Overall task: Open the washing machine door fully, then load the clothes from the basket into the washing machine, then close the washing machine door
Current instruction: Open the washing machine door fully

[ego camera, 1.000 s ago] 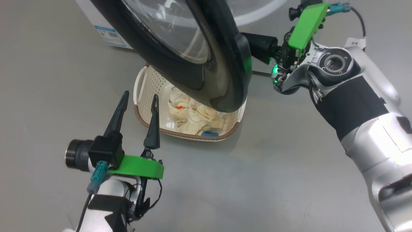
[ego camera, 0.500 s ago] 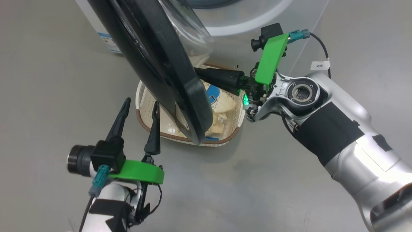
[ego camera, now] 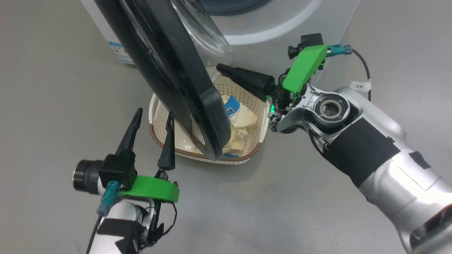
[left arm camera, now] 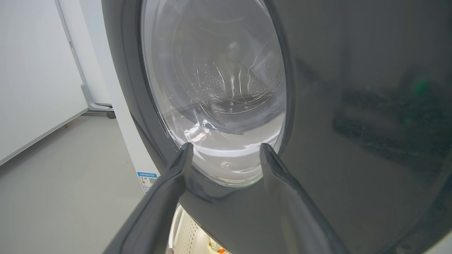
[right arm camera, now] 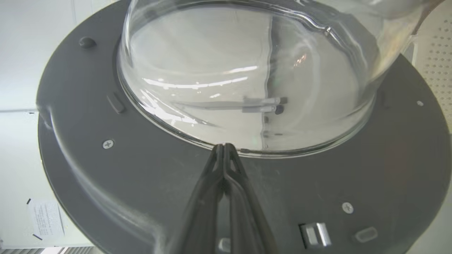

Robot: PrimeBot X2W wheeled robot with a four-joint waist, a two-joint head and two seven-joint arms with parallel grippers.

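Closed right end effector (ego camera: 219, 66) has moved mostly level along the door (ego camera: 166, 67).

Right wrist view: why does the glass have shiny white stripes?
Right wrist view: reflected lights streak the washing machine door glass, which warps what's behind; left wrist view: its glossy rim mirrors a blurry green glow; head view: the basket casts a soft shadow.
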